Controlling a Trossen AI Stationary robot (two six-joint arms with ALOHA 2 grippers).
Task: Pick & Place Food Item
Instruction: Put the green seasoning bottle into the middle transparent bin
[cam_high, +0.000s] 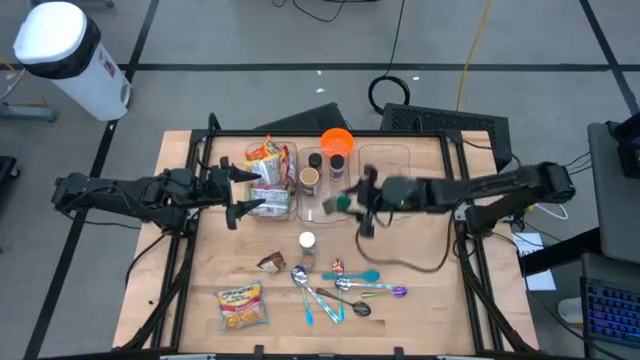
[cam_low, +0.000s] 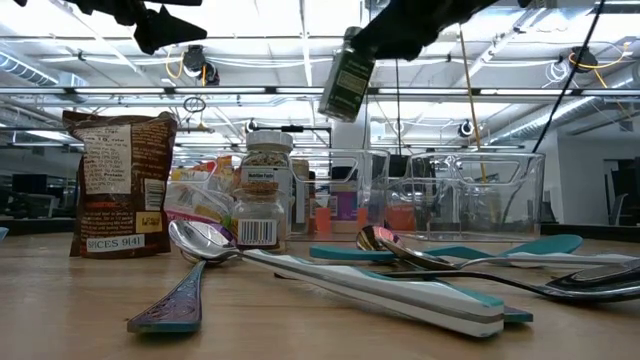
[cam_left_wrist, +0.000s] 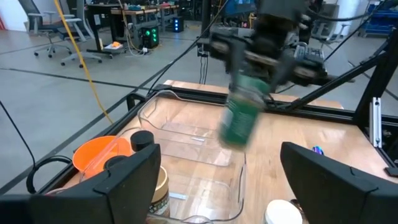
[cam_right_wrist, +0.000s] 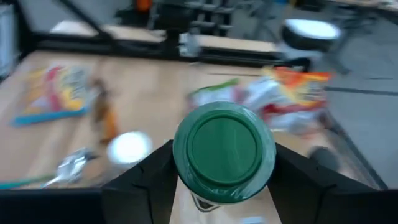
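- Your right end effector (cam_high: 343, 200) is clamping the green-lidded spice jar (cam_low: 347, 73), carrying it above the clear bin (cam_high: 405, 155).
- Placing it is remaining.
- Your left end effector (cam_high: 243, 192) is waiting, fingers apart, beside the snack bags (cam_high: 268, 172).

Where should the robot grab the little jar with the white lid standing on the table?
Probably from straight above, jaws closing on the round sides just under the white lid of the jar: it stands upright, spoons lying beside it. The left gripper, open, is free; the right gripper holds a green-capped bottle above the clear bins.
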